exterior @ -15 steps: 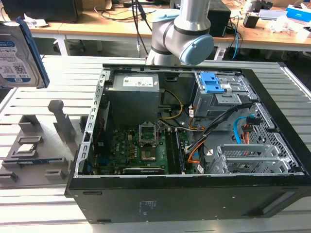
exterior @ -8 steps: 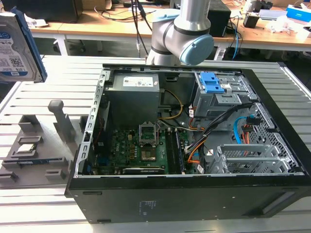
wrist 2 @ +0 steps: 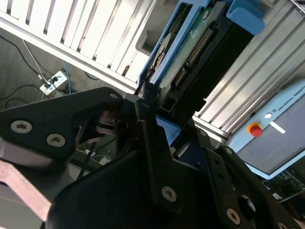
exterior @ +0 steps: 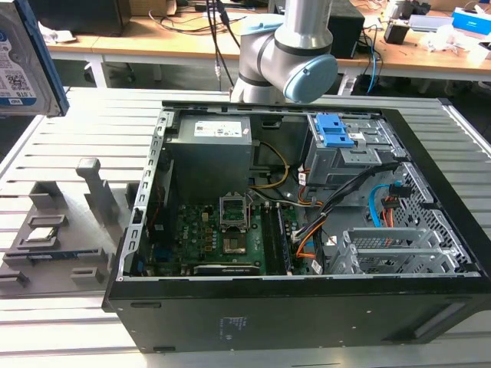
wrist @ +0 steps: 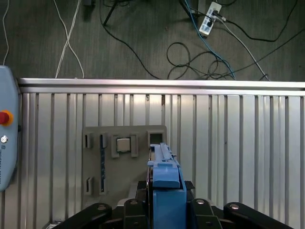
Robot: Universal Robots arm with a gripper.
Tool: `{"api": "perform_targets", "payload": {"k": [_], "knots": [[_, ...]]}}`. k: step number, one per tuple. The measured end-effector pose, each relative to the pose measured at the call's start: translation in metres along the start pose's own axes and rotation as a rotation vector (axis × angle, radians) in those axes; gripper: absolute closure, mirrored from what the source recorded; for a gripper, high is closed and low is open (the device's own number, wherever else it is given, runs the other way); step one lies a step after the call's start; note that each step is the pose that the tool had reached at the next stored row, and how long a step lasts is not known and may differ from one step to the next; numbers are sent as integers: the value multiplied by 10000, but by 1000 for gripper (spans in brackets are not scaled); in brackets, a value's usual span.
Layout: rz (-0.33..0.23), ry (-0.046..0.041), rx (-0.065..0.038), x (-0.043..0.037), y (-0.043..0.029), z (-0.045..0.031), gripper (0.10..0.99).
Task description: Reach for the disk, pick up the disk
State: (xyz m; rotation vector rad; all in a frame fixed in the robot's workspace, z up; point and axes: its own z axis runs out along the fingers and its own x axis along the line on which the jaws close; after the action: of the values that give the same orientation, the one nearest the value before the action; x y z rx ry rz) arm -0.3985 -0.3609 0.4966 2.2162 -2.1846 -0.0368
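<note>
Worktop [exterior: 92, 126] of slatted aluminium, largest thing in sight, carrying an open black tower case [exterior: 307, 310] with motherboard and cabling exposed. Beyond the case, grey and pale-blue arm [exterior: 288, 54]. At the exterior view's left of the case, grey fixture plate [exterior: 57, 230] with a small square silver chip [exterior: 42, 232] seated in it.

Up at the exterior view's far left, disk [exterior: 19, 61], clear of the worktop, label side showing. In both wrist views, clamped edge-on in the hand [wrist: 166, 186], black fingers [wrist 2: 148, 129] pressed against either flank of the bright blue rail frame, green circuit board side showing in the second wrist view. Pick-up judged already made.

Handling, as a judgement: rigid metal body, dense for its bulk, no give. Smooth faces likely slippery, plastic rails kinder to a grip. Fragile under knocks and drops, the bare board side most of all. Best taken across the rails or the long metal edges, never on the board or connector.

Writing: white-and-blue label on the disk with barcodes and a square code; white label on the power supply [exterior: 219, 130] inside the case; print beside a red button [wrist 2: 256, 129] on the robot's teach pendant. None read off.
</note>
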Motion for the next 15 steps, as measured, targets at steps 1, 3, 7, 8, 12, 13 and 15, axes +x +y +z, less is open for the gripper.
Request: {"api": "perform_targets", "payload": {"k": [1, 3, 7, 8, 12, 13, 15], "knots": [[0, 0, -1, 0, 1, -39, 722], [0, 0, 0, 0, 3, -81, 722], [0, 0, 0, 0, 4, -90, 722], [0, 0, 0, 1, 4, -90, 722], [-2, 6, 0, 1, -21, -91, 722], [0, 9, -1, 1, -43, -92, 722], [0, 13, -1, 2, -84, -94, 722]]}}
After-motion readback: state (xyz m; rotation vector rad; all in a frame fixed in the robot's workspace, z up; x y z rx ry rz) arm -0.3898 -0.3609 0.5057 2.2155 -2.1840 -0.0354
